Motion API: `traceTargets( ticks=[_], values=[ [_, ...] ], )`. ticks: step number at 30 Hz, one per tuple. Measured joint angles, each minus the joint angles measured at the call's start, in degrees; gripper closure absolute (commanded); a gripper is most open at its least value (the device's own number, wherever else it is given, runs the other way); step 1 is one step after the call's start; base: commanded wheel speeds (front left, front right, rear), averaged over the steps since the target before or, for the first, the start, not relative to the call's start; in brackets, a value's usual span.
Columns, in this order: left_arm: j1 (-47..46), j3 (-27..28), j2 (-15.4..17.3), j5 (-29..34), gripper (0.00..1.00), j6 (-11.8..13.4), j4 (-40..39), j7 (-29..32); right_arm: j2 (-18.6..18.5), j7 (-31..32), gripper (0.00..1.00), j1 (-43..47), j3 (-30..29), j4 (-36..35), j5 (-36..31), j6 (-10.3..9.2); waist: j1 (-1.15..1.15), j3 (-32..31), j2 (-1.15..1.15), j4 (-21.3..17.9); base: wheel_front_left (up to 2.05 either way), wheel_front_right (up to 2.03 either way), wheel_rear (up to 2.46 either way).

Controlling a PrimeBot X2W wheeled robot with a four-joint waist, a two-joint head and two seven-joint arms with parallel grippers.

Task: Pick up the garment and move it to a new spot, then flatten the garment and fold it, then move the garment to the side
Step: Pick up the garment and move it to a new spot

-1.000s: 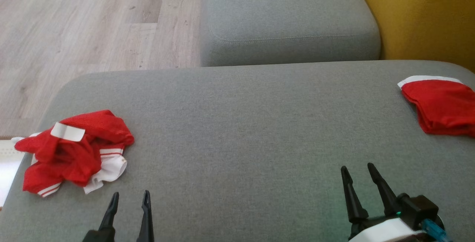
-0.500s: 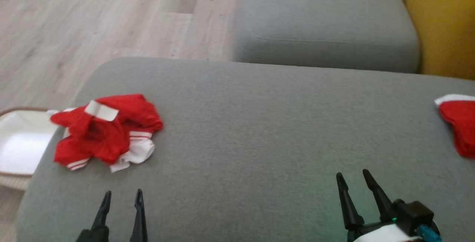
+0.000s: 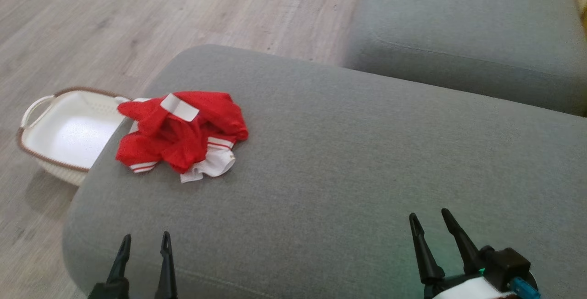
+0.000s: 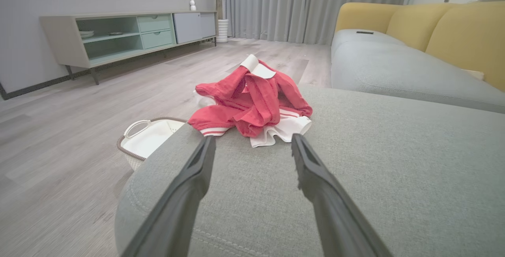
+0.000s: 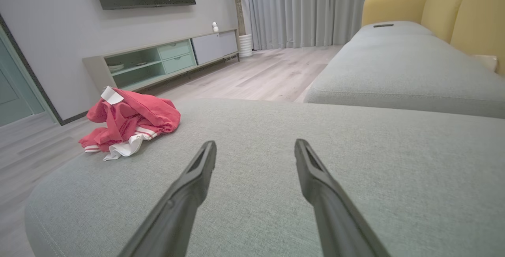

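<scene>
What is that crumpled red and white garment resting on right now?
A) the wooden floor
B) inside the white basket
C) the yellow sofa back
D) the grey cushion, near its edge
D: the garment lies in a heap on the grey cushion, close to the edge above the white basket, which stands on the floor.

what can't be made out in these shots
Head view: the grey cushion hides the near side of the white basket.
All views: the red garment is crumpled, so its type and underside are unclear.
Left wrist view: the dark item on the sofa seat is too small to name.
</scene>
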Motion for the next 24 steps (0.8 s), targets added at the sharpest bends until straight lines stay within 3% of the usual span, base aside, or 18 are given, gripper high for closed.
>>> traceTargets(
  ticks=[10,17,24],
  values=[
    [0.0,0.3,0.0,0.0,0.00,0.0,-0.7,0.0,0.0,0.0,0.00,0.0,-0.4,0.0,0.0,0.00,0.00,1.4,0.00,4.3,0.00,0.00,0.00],
    [-0.7,0.5,0.2,0.9,0.00,-0.6,-2.2,0.0,-0.6,0.0,0.00,-0.7,0.3,-0.3,-0.1,0.00,0.00,4.1,0.00,5.1,0.00,0.00,0.00],
    [-16.0,2.7,2.5,1.0,0.00,-2.1,-6.0,0.0,-6.7,0.0,0.00,-5.6,0.7,-1.9,-0.3,0.00,0.01,10.4,0.00,4.5,0.00,0.00,0.00]
  ],
)
